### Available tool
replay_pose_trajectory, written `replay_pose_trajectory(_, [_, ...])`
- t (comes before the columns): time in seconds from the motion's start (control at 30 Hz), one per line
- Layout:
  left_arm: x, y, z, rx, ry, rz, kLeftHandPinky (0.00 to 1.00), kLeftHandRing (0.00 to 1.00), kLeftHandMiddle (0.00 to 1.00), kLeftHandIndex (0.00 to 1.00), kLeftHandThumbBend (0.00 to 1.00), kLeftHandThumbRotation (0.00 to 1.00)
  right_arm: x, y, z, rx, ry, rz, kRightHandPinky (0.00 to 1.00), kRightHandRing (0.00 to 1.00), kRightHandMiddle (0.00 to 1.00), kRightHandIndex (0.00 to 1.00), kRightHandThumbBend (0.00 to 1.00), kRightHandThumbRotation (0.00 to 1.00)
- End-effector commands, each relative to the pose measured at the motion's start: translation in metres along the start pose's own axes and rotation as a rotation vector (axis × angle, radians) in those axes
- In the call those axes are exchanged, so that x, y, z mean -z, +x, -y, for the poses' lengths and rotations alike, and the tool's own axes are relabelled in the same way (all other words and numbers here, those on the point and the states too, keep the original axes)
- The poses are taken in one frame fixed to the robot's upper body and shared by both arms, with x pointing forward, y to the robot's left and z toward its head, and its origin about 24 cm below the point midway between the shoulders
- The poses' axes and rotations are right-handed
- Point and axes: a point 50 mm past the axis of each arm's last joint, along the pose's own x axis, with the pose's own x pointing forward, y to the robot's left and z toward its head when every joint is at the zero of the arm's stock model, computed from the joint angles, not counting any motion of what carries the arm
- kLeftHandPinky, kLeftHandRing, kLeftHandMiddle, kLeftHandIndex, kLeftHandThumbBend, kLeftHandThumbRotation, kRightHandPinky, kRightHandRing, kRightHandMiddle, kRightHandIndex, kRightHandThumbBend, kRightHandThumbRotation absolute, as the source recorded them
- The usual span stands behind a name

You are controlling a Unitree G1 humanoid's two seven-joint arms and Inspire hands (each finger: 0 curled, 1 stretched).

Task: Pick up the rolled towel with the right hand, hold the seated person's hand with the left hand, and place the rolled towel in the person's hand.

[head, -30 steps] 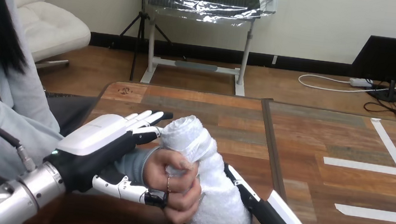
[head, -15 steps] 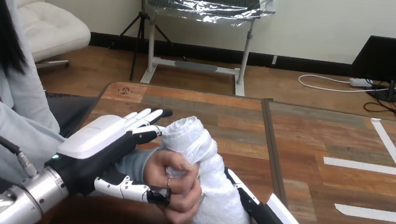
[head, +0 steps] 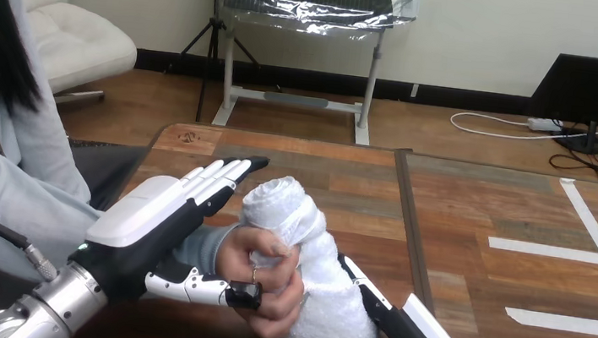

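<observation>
- Two hands on the rolled towel (head: 298,220) in the head view, confirm?
- Yes. The person's hand (head: 266,277) is wrapped round its middle, fingers closed on it. My right hand (head: 417,335) sits low at the view's bottom, thumb hooked round the towel's lower end, so it grips the roll too. Towel is tilted, top end free. Can't tell if the lower end touches the bench (head: 461,205).
- Left hand?
- Left hand (head: 150,216) is just beside the person's wrist, back shell up. Fingers are straight, pointing up-right past the wrist, and the thumb lies over the person's hand. It's an open hand, not a clasp; nothing is curled round the wrist.
- Step?
- Handover, near the end, I'd judge. To do it well I'd loosen the right thumb slowly and pull away only once the roll doesn't sag in their grip. Draw the right hand down along the roll, not across it, so nothing tugs loose. Keep the left open beside the wrist until then.
- Risk?
- Roll looks soft, so the lower end may droop on release.
</observation>
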Motion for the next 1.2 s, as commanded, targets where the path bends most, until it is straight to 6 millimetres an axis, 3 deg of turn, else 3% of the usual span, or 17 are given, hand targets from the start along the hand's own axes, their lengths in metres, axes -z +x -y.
replay_pose_trajectory(0.0, [-0.012,-0.004,0.007,-0.08,-0.156,0.107,1.0,1.0,1.0,1.0,1.0,0.81,-0.004,0.009,0.003,0.031,0.011,0.031,0.96,1.0,0.99,1.0,1.0,0.99])
replay_pose_trajectory(0.23, [-0.023,-0.005,0.003,-0.13,-0.23,0.227,1.0,1.0,1.0,1.0,1.0,0.73,-0.003,0.008,0.003,0.044,0.016,0.027,0.96,1.0,0.99,1.0,1.0,0.99])
replay_pose_trajectory(0.67, [-0.043,-0.007,-0.001,-0.197,-0.297,0.44,1.0,1.0,1.0,1.0,1.0,0.73,0.001,0.009,0.002,0.047,0.033,-0.006,0.94,1.0,0.99,1.0,1.0,0.98])
replay_pose_trajectory(1.17, [-0.057,-0.012,0.006,-0.19,-0.403,0.52,0.97,1.0,1.0,1.0,1.0,0.7,0.004,0.011,0.0,0.044,0.026,-0.029,0.93,1.0,1.0,1.0,1.0,0.98])
